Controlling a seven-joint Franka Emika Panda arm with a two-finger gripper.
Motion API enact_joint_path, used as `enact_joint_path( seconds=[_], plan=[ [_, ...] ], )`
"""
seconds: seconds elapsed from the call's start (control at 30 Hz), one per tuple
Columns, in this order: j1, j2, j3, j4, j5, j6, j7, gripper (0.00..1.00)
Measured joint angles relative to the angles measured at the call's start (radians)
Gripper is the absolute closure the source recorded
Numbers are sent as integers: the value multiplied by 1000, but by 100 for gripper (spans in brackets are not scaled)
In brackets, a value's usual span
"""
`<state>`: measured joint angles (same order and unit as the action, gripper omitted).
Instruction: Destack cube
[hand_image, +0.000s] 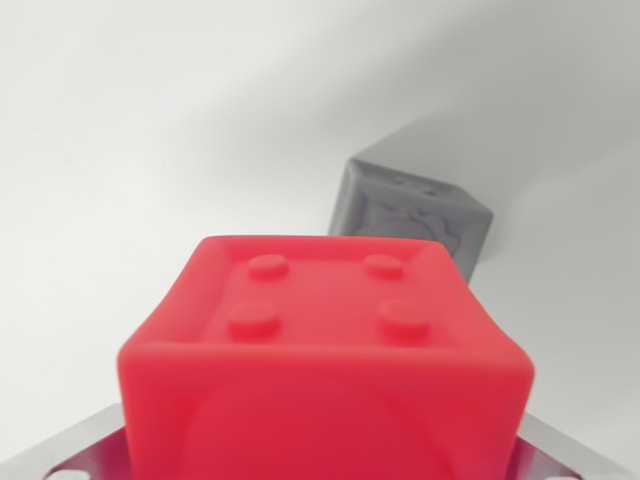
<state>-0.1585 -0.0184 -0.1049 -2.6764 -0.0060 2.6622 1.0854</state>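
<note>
my tool (325, 470) grips the red cube (325, 350), so i should carry it level and set it on bare counter (130, 150), well clear of the grey cube (410, 205) beyond.

So the near cube (325, 365) is sitting right up against the gripper (320, 465), filling the lower middle of the wrist view, with bits of the gripper's metal poking out on either side of it at the bottom corners. Its studded face is pointing up. The far cube (415, 215) is sitting behind it, further out from the gripper and off toward the wrist view's right, partly hidden behind the near one's top edge. Both are showing against the plain surface (150, 130), which is stretching away behind and to the left.
</note>
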Motion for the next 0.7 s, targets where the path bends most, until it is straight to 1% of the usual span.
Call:
enact_joint_path(
  seconds=[0.3, 0.7],
  plan=[
    [14, 9, 8, 10, 1, -2, -41, 100],
    [33, 22, 22, 27, 2, -6, -103, 100]
  ],
)
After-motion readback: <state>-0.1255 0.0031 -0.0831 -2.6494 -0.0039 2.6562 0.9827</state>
